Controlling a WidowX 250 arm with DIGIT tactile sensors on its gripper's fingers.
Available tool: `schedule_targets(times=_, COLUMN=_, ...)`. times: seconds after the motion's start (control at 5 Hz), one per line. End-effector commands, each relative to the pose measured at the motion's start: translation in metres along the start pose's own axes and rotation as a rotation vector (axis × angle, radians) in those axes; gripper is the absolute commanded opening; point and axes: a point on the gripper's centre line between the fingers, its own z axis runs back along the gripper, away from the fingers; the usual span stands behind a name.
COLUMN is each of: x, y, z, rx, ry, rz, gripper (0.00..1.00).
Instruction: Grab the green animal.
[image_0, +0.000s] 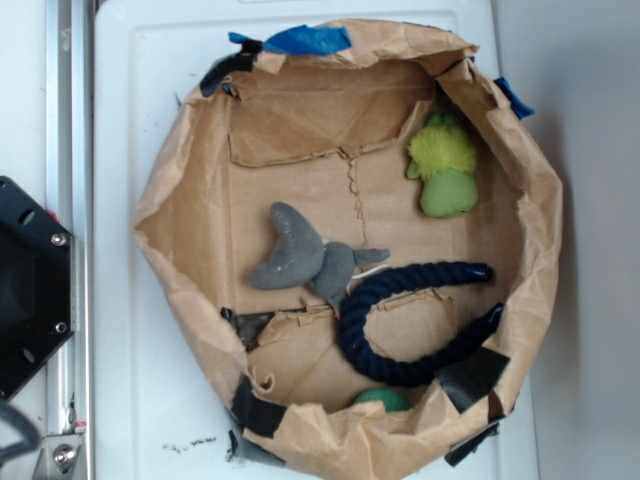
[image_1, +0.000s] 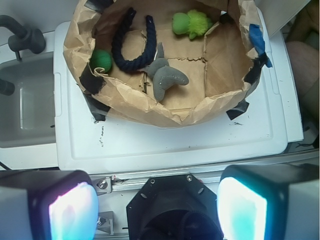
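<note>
- gripper (image_1: 157, 210) hangs high above the white tray (image_1: 165, 145), pointing down, its two pads spread wide with nothing between them
- small lime-green plush toy with a shaggy yellow-green tuft (image_1: 191, 23) sits far ahead of the fingers, a bit to the right, by the far wall of the crumpled brown paper bowl (image_1: 150, 105)
- grey plush shark (image_1: 166, 76) lies straight ahead, nearer
- dark navy rope (image_1: 132, 47) curls ahead-left of it, and a small dark green ball (image_1: 101, 60) is further left
</note>
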Motion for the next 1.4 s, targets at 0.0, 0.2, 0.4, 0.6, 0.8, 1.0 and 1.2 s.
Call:
schedule_targets(times=0.0, x=0.000, y=0.000, z=0.000, rx=0.000, ry=0.000, rz=0.000, gripper=1.00)
schedule_targets(times=0.2, x=0.035, y=-0.003, z=-0.023, rx=-0.023, ry=-0.035, rz=0.100, gripper=1.00)
schedule_targets(times=0.4, x=0.071, y=0.004, z=-0.048, rx=0.021, ry=-0.033, rz=0.284, gripper=1.00)
schedule_targets(times=0.6, x=0.103, y=0.014, z=-0.068, rx=0.009, ry=-0.077, rz=0.480, gripper=1.00)
schedule_targets(times=0.8, x=0.124, y=0.025, z=-0.090, rx=-0.053, ry=-0.156, rz=0.671, gripper=1.00)
schedule_targets(times=1.0, x=0.135, y=0.029, z=-0.111, rx=-0.126, ry=-0.261, rz=0.821, gripper=1.00)
schedule_targets(times=1.2, x=0.135, y=0.027, z=-0.127, rx=-0.095, ry=-0.267, rz=0.812, gripper=1.00)
